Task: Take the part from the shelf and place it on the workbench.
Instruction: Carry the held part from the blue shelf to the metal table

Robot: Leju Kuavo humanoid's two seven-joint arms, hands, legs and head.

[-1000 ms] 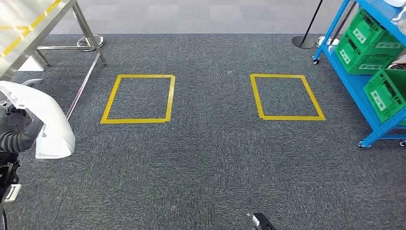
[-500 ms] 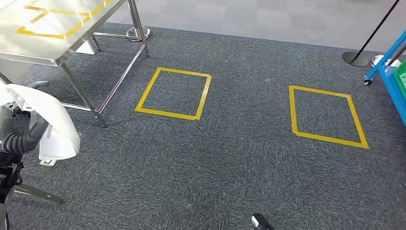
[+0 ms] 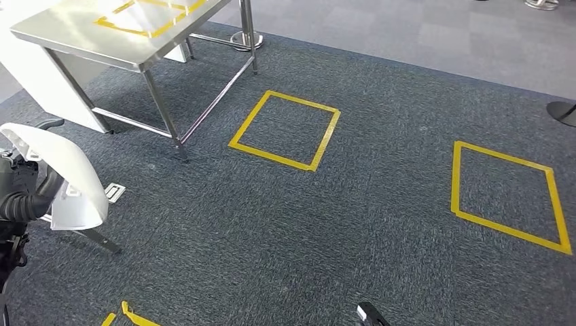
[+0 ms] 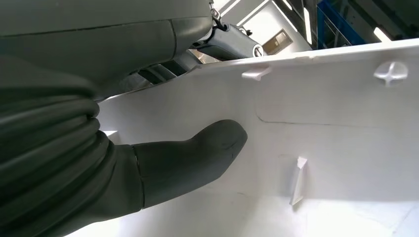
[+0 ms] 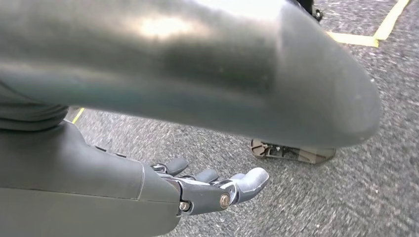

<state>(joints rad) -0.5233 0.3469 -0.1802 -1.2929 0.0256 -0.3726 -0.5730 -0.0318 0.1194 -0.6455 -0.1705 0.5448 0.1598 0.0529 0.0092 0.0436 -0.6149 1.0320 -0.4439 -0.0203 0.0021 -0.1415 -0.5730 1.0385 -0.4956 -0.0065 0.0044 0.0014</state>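
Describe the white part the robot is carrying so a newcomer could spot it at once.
Start at the steel workbench at the upper left, then drop to the picture's left edge, where the left hand comes in low. The white part it holds is a curved, glossy plastic shell. It is a raised white thing over the dark carpet, unlike the flat yellow tape squares on the floor.

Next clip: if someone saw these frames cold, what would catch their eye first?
Probably the big white curved part at the lower left of the head view, held by the left hand, whose thumb presses on its inner face in the left wrist view. Next, the two yellow tape squares on the dark carpet, and the steel workbench at upper left. The right hand hangs above the floor holding nothing.
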